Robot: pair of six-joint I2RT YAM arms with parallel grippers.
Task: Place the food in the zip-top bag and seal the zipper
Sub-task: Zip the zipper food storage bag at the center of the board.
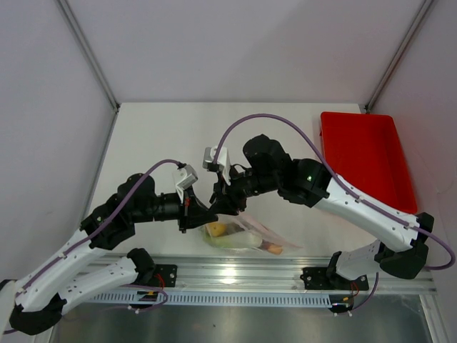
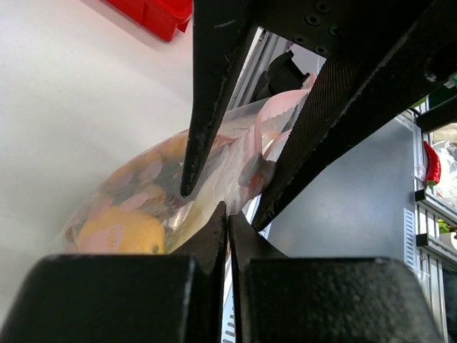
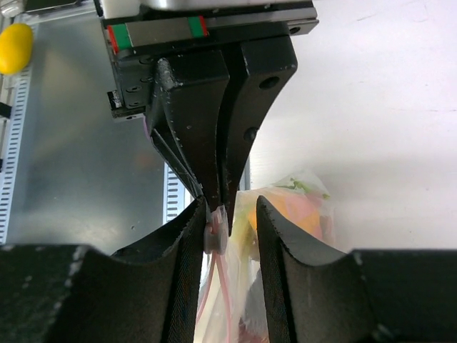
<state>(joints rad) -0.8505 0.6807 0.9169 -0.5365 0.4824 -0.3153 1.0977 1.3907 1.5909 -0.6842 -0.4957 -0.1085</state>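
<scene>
The clear zip-top bag (image 1: 246,239) lies near the table's front edge with the food inside. A yellow lemon (image 2: 121,232) and an orange piece (image 3: 300,207) show through the plastic. My left gripper (image 2: 228,214) is shut on the bag's top corner, at the end of the pinkish zipper (image 3: 218,286). My right gripper (image 3: 230,204) comes down over the same corner. Its jaws stand apart astride the zipper. A small pale slider (image 3: 216,234) rests against its left finger (image 3: 189,236), while a gap remains at its right finger. Both grippers meet above the bag in the top view.
A red tray (image 1: 364,157) stands at the back right of the white table. The metal rail (image 1: 285,275) with the arm bases runs just in front of the bag. A yellow object (image 3: 14,46) lies off the table beyond the rail.
</scene>
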